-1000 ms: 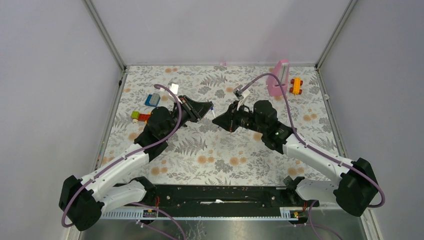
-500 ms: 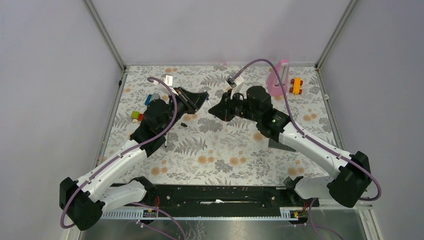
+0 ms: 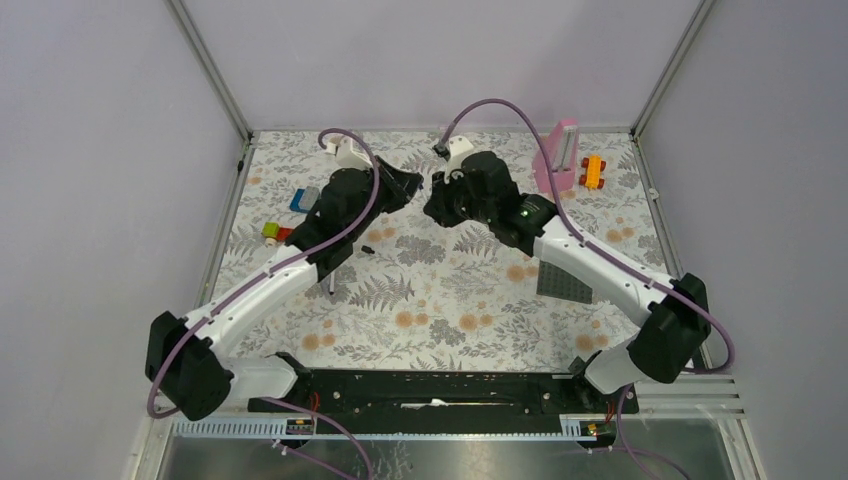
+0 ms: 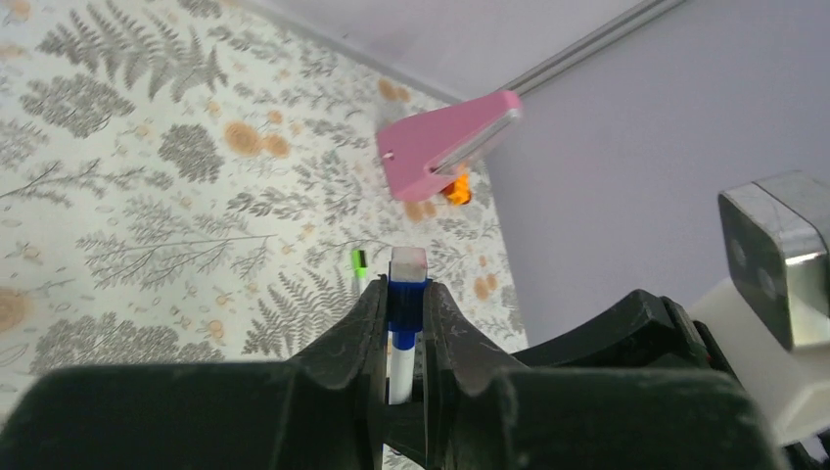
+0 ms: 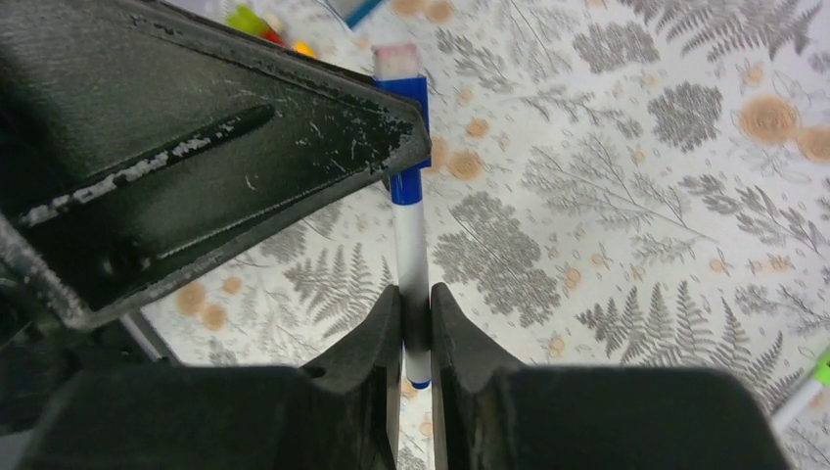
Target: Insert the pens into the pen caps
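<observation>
Above the far middle of the flowered table (image 3: 450,300), the left gripper (image 4: 405,311) is closed tightly on the blue cap (image 4: 407,300), and the right gripper (image 5: 415,305) pinches the white pen (image 5: 411,245), whose upper end sits in this cap.

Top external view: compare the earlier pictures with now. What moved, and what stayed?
Both grippers moved together toward the far edge of the table, the left gripper shut on the blue cap, the right gripper on the pen. The toy bricks and pink stand stayed.
</observation>
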